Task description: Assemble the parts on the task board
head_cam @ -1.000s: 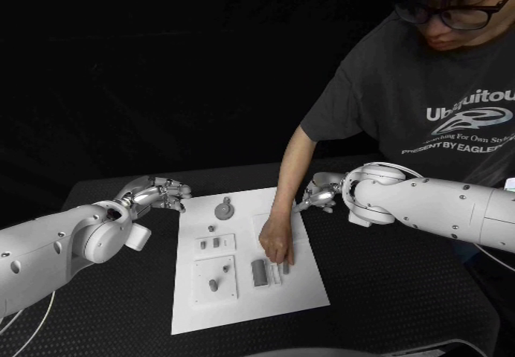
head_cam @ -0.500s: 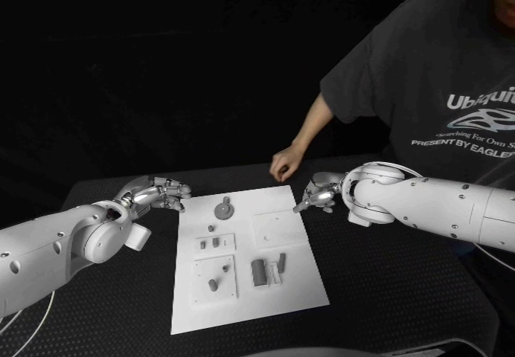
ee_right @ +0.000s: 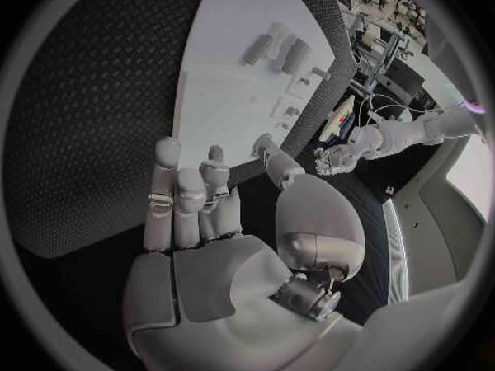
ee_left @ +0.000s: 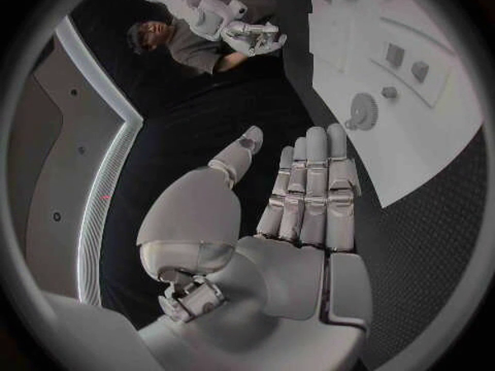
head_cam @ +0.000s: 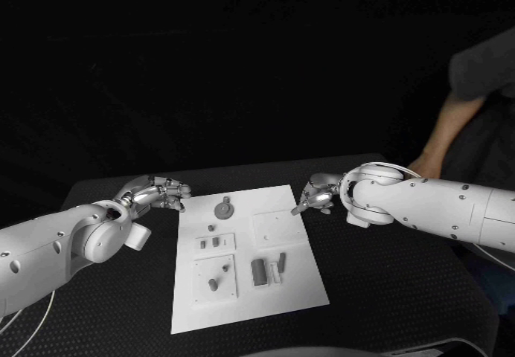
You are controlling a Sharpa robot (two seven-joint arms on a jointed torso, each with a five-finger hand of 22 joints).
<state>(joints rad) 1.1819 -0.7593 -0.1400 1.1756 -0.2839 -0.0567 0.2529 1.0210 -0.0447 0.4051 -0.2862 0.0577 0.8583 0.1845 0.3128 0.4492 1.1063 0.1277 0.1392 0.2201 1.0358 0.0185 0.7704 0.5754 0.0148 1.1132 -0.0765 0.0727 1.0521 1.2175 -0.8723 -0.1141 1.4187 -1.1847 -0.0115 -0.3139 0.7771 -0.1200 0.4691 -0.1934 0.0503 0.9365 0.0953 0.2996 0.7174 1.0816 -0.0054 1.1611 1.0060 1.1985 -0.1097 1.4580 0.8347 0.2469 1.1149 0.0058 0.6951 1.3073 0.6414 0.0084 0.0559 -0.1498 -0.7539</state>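
Assembly hasn't started, by the look of it — the task board [head_cam: 249, 256] lies mid-tabletop [head_cam: 397, 275] with the grey parts [head_cam: 266, 271] resting loose on it, and both hands hover off its far corners. Left hand [head_cam: 159, 193] and right hand [head_cam: 318, 193] hold nothing, fingers extended and apart in the wrist views. Next move prob. calls for one hand to reach in over the board & pinch a small part — tricky, since they lie flat and close together.

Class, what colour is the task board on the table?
White; the task board shows best in the head view.
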